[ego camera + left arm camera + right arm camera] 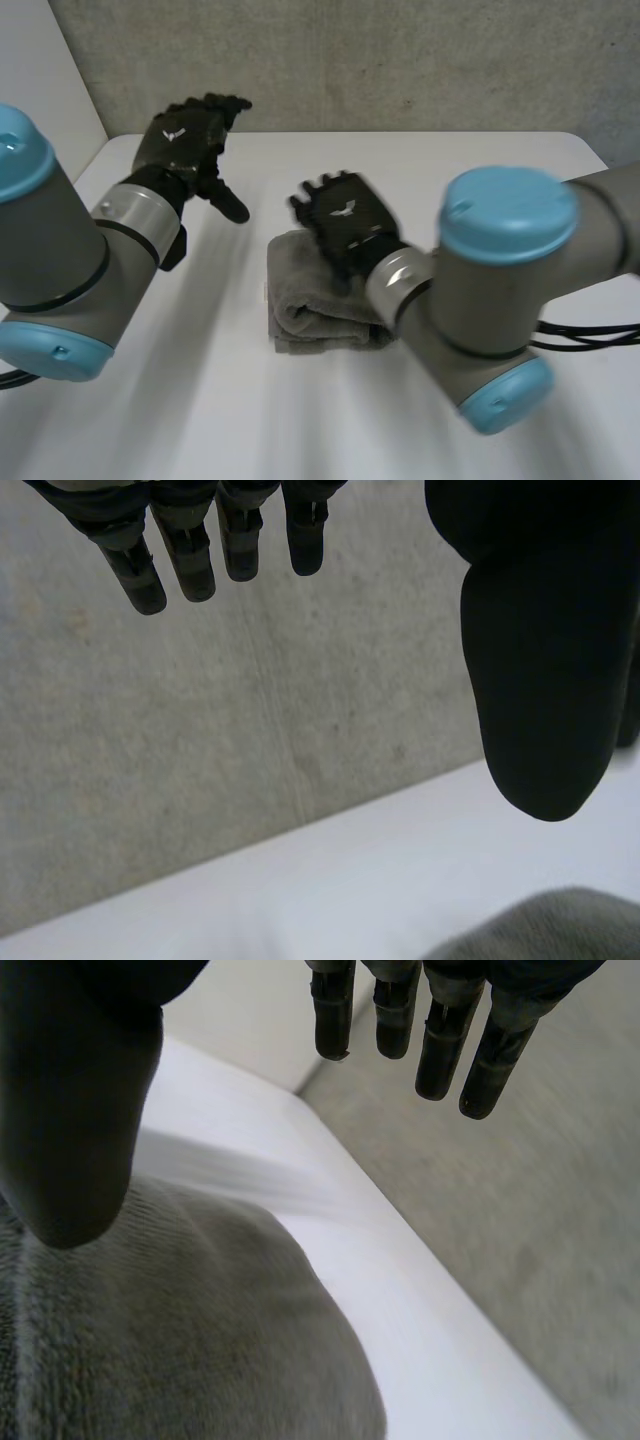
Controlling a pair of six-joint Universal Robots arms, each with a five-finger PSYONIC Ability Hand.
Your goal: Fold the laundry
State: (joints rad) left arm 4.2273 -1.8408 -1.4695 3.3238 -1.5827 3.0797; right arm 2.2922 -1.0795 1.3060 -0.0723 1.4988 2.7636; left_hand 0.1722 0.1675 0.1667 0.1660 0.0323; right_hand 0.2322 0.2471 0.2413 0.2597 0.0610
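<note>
One towel [310, 300] lay folded mid-frame, task looked done | left hand [185, 140] upper left, right hand [345, 215] over towel, both splayed, empty

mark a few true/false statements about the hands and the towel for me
1. The grey towel lies folded on the white table. True.
2. The left hand is gripping the towel. False: it is off to the towel's side, fingers relaxed, holding nothing.
3. The right hand is over the towel's far part with its fingers straight. True.
4. The towel is spread flat across the whole table. False: it is a compact folded bundle near the middle of the table.
</note>
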